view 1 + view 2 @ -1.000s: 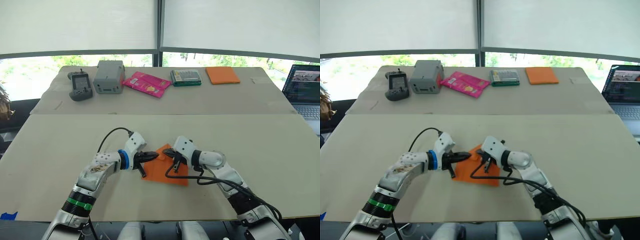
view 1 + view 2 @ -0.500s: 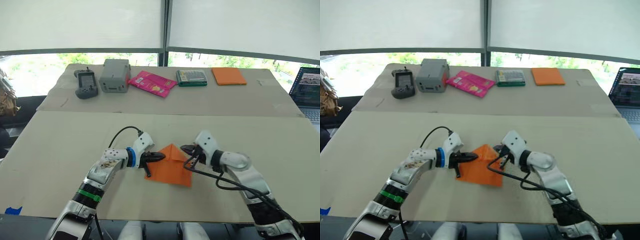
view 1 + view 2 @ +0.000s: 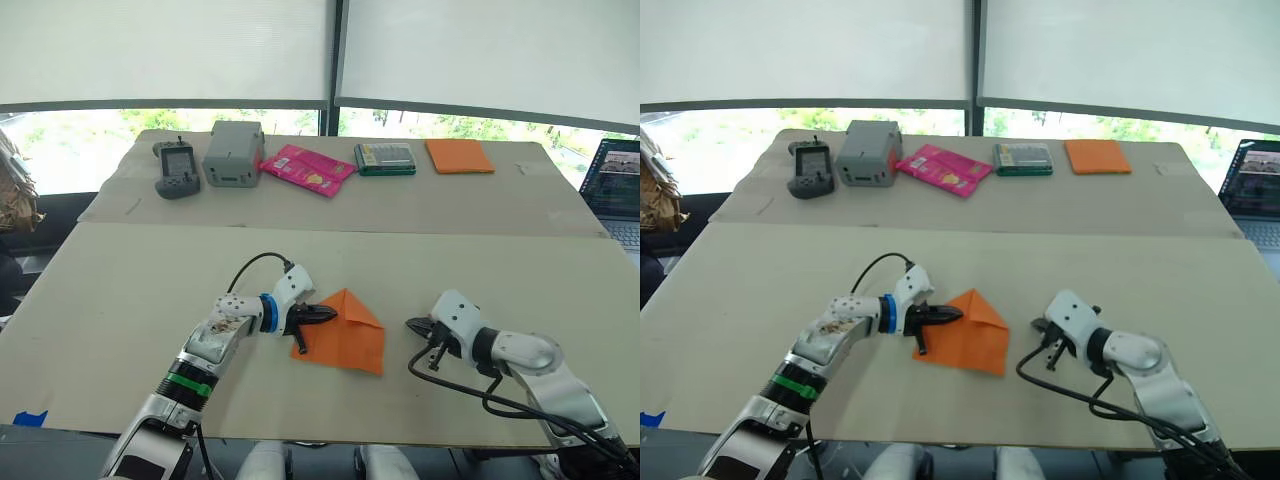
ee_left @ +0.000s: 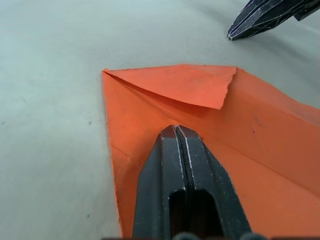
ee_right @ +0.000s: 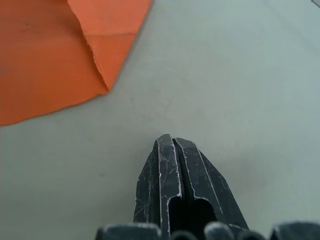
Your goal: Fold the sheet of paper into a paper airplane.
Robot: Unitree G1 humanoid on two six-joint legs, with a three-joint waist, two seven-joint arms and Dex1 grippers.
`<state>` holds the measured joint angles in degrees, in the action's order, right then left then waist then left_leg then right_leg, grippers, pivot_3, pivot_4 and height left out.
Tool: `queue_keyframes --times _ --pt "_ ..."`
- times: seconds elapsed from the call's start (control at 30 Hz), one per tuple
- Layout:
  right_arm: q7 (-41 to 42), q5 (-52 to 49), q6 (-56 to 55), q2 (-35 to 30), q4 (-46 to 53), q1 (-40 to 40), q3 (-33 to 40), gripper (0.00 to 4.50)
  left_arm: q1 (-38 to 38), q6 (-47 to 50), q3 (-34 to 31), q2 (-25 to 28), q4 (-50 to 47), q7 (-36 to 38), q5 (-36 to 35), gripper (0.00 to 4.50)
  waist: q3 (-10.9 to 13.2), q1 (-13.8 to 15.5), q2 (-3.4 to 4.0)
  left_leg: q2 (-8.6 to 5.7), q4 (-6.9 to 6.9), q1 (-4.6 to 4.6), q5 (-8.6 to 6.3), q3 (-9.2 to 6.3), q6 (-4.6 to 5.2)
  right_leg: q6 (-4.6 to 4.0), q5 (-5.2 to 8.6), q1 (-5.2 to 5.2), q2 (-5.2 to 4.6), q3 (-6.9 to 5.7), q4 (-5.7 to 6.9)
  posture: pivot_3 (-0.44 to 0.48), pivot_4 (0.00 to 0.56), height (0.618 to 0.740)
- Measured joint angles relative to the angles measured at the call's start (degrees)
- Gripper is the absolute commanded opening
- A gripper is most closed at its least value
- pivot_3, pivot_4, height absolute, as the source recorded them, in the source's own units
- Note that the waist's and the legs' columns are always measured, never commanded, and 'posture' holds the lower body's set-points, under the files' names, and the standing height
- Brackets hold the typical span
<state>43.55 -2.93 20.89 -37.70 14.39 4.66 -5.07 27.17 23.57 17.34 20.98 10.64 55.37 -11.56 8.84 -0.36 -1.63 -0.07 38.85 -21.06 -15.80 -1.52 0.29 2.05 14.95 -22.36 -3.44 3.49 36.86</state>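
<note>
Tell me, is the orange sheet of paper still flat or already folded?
Partly folded: the sheet of paper has corner flaps turned over, forming a point.

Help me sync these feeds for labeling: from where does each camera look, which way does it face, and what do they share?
Left eye view: on the head, facing forward and down over the table; both arms show, left tool on the sheet of paper.
Right eye view: the same scene, slightly offset.
Left wrist view: looks along its shut fingers resting on the sheet; the right tool's tip shows beyond.
Right wrist view: looks along its shut fingers over bare table, the sheet ahead.
Shared: all four show the sheet.
</note>
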Motion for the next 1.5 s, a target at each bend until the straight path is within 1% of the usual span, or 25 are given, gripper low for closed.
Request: queue_keyframes --times 0.13,0.23,0.33,0.43,0.53,0.7,0.8,0.93,1.0,1.07,1.1,1.13,1.17,1.2,1.33,1.5 --pt "0.6 2.9 -5.1 0.3 -5.4 5.7 -4.2 0.00 0.0 -0.1 -0.1 -0.5 0.2 0.1 0.1 0.02 0.0 -0.3 0.00 0.00 -0.01 0.01 0.00 -0.02 0.00 0.00 -0.01 0.00 0.00 -0.02 0.01 0.000 0.150 0.740" --pt "3.6 5.0 -8.4 -0.7 -8.6 9.9 -7.3 0.00 -0.1 -0.2 -0.2 -0.8 0.2 0.0 0.2 0.02 0.0 -0.3 0.00 -0.01 0.00 0.01 0.00 -0.02 0.00 0.00 -0.01 0.00 -0.01 -0.03 -0.02 0.000 0.150 0.740" --pt "7.1 4.6 -8.2 -2.3 -8.9 11.4 -8.0 0.00 -0.2 -0.2 -0.2 -1.2 0.1 -0.3 0.2 0.02 0.0 0.0 0.00 0.00 0.00 -0.02 -0.02 -0.04 0.03 0.00 -0.01 0.00 -0.02 -0.04 -0.07 0.000 0.150 0.740" --pt "10.6 1.1 -3.7 -4.0 -5.7 10.0 -7.1 0.00 -0.8 -0.2 -0.4 -1.2 -0.7 -0.8 0.2 0.02 0.0 0.1 0.00 0.06 0.00 -0.05 -0.06 -0.05 0.11 0.01 -0.01 -0.02 -0.04 -0.03 -0.10 0.000 0.150 0.740" --pt "13.4 -1.6 1.0 -6.4 -0.1 7.1 -6.8 0.00 -1.3 -0.2 -0.5 -1.2 -1.1 -1.0 0.2 0.02 0.0 0.0 0.01 0.09 0.00 -0.05 -0.07 -0.05 0.12 0.01 0.00 -0.02 -0.04 -0.02 -0.10 0.000 0.150 0.740" --pt "14.8 -7.0 11.1 -8.2 9.5 1.4 -6.0 0.00 -1.7 -0.2 -0.8 -1.3 -1.5 -1.5 0.2 0.02 0.0 -0.1 0.01 0.12 0.00 -0.04 -0.07 -0.05 0.12 0.02 0.00 0.00 -0.04 -0.01 -0.08 0.000 0.150 0.740" --pt "13.4 -8.4 15.0 -8.4 12.7 -0.2 -5.8 0.00 -1.8 -0.2 -0.8 -1.4 -1.5 -1.7 0.2 0.02 0.0 -0.2 0.00 0.11 0.00 -0.04 -0.07 -0.05 0.12 0.03 0.01 0.02 -0.04 -0.01 -0.09 0.000 0.150 0.740" --pt "8.5 -7.2 16.2 -6.0 11.8 1.1 -5.8 0.00 -1.8 -0.2 -0.9 -1.4 -1.4 -1.7 0.2 0.02 0.0 -0.2 0.00 0.08 0.02 -0.03 -0.07 -0.05 0.12 0.03 0.00 0.01 -0.04 -0.01 -0.08 0.000 0.150 0.740" --pt "6.6 -8.1 19.1 -4.9 10.7 2.8 -4.3 0.00 -1.7 -0.2 -0.9 -1.6 -1.4 -1.6 0.2 0.02 0.0 -0.1 0.00 0.05 0.02 -0.04 -0.07 -0.05 0.12 0.04 0.00 0.00 -0.05 0.00 -0.09 0.000 0.150 0.740" --pt "5.8 -10.9 22.7 -3.5 10.3 4.6 -1.3 0.61 -1.7 -0.2 -0.9 -1.5 -1.3 -1.3 0.2 0.00 0.0 -0.1 0.00 0.05 0.01 -0.05 -0.08 -0.05 0.12 0.04 0.00 -0.01 -0.05 0.00 -0.10 0.000 0.150 0.740" --pt "5.7 -12.2 24.3 -3.0 10.1 5.8 -0.1 0.83 -1.6 -0.2 -0.9 -1.5 -1.3 -1.3 0.2 0.00 0.0 -0.1 0.00 0.06 0.01 -0.05 -0.08 -0.06 0.12 0.04 0.00 -0.01 -0.05 0.00 -0.10 0.000 0.150 0.740" --pt "5.7 -13.4 25.5 -3.0 10.0 6.6 0.9 1.16 -1.6 -0.2 -0.8 -1.6 -1.2 -1.3 0.2 0.00 0.0 0.0 0.00 0.06 0.01 -0.06 -0.08 -0.06 0.12 0.03 0.00 -0.01 -0.06 -0.01 -0.10 0.000 0.150 0.740" --pt "5.8 -14.6 27.0 -3.0 9.8 7.6 1.6 1.60 -1.6 -0.3 -0.9 -1.6 -1.2 -1.3 0.2 0.00 0.0 0.0 0.00 0.07 0.01 -0.06 -0.08 -0.07 0.13 0.03 0.00 -0.01 -0.05 -0.01 -0.11 0.000 0.150 0.740" --pt "5.7 -15.4 28.1 -2.9 9.6 8.2 1.8 1.90 -1.6 -0.3 -0.8 -1.6 -1.2 -1.3 0.2 0.00 0.0 0.0 0.00 0.06 0.01 -0.06 -0.08 -0.06 0.13 0.03 0.00 -0.01 -0.06 -0.01 -0.11 0.000 0.150 0.740" --pt "4.4 -18.9 34.6 1.1 2.5 15.1 1.9 1.90 -1.9 -0.3 -1.1 -1.5 -1.4 -1.5 0.2 0.00 0.0 -0.3 0.02 0.08 0.01 -0.04 -0.08 -0.06 0.13 0.03 -0.01 -0.01 -0.06 0.02 -0.06 0.000 0.150 0.740" --pt "5.5 -21.1 37.8 2.4 -4.4 21.0 0.7 1.90 -2.6 -0.3 -1.2 -1.7 -2.4 -2.1 0.2 0.00 0.0 -0.3 0.02 0.08 -0.02 -0.09 -0.11 -0.06 0.18 0.03 0.00 -0.06 -0.08 -0.01 -0.13 0.000 0.150 0.740"
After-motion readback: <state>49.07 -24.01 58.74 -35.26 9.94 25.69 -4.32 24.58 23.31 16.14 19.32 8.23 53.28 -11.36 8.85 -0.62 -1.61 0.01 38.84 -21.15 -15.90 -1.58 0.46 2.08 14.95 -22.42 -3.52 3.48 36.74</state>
